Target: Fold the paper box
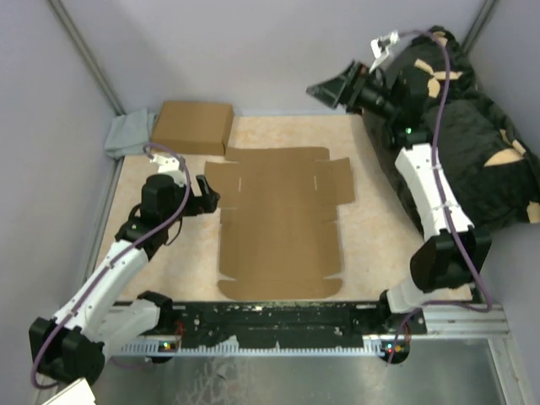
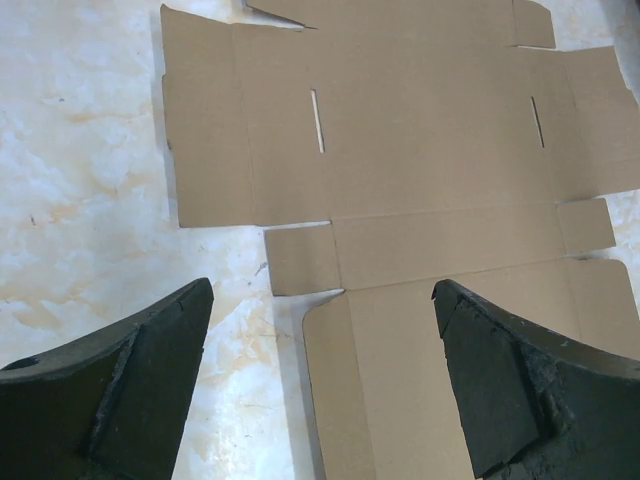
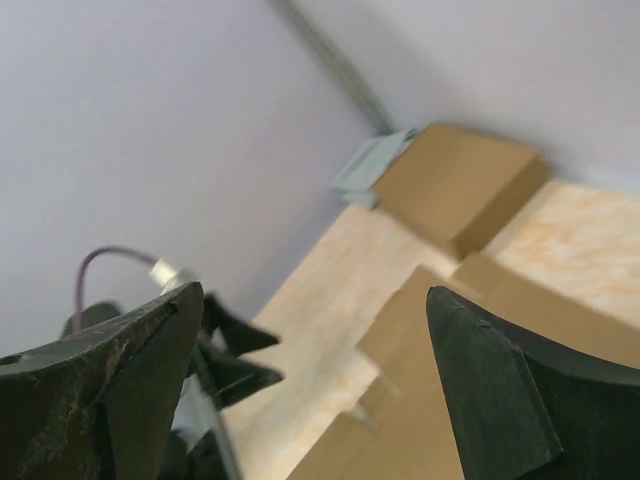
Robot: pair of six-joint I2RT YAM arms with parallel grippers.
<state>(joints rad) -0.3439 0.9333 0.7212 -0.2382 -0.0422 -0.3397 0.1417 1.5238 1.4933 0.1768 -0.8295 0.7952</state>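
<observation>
Cardboard lies dead flat mid-table: the plain brown die-cut paper box point(image 1: 278, 228), matte, thin, scored with creases and two slits. The black left gripper point(image 1: 209, 196) hovers just beside its left flap, fingers wide apart. The black right gripper point(image 1: 331, 89) hangs high at the far right, also spread. I'd slip a finger under that flap's edge and hinge it up along the crease.

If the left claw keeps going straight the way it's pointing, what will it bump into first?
Most likely the flat paper box. The open left gripper points at its left-hand flaps, with nothing in between. Its downward tilt is unclear, so it could touch the table first.
</observation>
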